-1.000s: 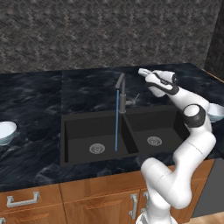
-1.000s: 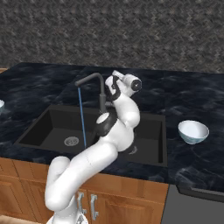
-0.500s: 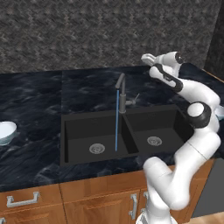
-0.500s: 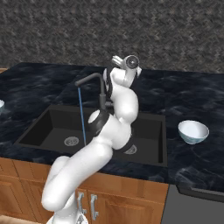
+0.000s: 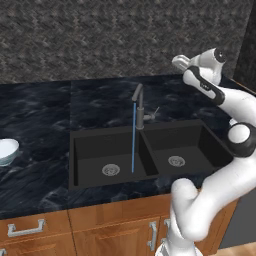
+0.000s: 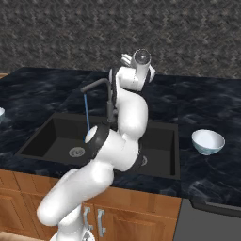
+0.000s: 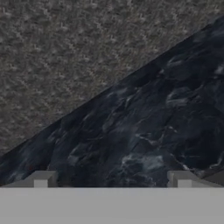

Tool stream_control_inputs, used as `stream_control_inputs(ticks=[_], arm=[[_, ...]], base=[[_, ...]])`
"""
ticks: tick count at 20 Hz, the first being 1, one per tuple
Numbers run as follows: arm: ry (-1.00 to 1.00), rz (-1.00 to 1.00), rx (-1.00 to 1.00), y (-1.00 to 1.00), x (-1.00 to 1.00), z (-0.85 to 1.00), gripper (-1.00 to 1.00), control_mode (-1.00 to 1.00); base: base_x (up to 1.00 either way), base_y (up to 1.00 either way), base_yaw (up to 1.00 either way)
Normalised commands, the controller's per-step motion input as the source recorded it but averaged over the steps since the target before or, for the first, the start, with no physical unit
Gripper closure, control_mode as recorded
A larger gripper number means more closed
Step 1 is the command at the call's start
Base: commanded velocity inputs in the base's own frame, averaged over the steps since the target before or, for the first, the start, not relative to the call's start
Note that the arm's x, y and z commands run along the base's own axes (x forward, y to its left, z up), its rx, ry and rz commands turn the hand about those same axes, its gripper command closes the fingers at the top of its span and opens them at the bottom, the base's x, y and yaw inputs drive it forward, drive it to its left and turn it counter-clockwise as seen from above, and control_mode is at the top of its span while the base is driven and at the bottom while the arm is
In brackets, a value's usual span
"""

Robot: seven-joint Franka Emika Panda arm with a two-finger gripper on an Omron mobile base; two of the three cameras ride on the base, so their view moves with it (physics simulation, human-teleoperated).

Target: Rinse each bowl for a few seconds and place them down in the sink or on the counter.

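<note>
One bowl (image 5: 6, 150) rests on the counter (image 5: 40, 110) far left of the sink (image 5: 90, 145). In the right base view the other bowl (image 6: 207, 141) stands on the counter (image 6: 207, 103) right of the sink (image 6: 52, 134). A thin stream of water (image 5: 133, 137) falls from the faucet (image 5: 139, 102) into the left basin. My gripper (image 5: 179, 62) is raised high behind the right basin, close to the back wall, far from both bowls. In the hand view its fingertips (image 7: 41, 179) stand wide apart, so the gripper (image 7: 112, 180) is open and empty, facing counter (image 7: 153, 122) and wall.
The grey speckled back wall (image 5: 100, 40) rises just beyond the gripper. Brown cabinets with silver handles (image 5: 22, 229) sit below the counter. A dark panel (image 5: 247, 45) stands at the right end of the wall.
The arm has risen and swung up and right, away from the faucet toward the back wall. The gripper has stayed open and the water keeps running.
</note>
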Motion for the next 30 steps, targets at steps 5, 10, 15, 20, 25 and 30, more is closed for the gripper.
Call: stream_control_inputs(ticks=[5, 10, 15, 20, 25, 30], arm=[[-0.07, 0.00, -0.01, -0.05, -0.87, 0.03, -1.00, -1.00], [0.00, 0.00, -0.11, -0.09, -0.53, 0.18, -1.00, -1.00], [0.17, 0.00, -0.20, -0.12, -0.34, 0.27, -1.00, -1.00], [0.24, -0.01, -0.06, -0.18, -0.33, 0.31, -1.00, -1.00], [0.21, -0.01, -0.03, -0.18, -0.47, 0.10, -1.00, -1.00], [0.17, 0.00, -0.12, -0.08, -0.41, -0.22, -1.00, -1.00]], base=[[0.00, 0.00, 0.00], [0.00, 0.00, 0.00], [0.00, 0.00, 0.00], [0.00, 0.00, 0.00], [0.00, 0.00, 0.00], [0.00, 0.00, 0.00]])
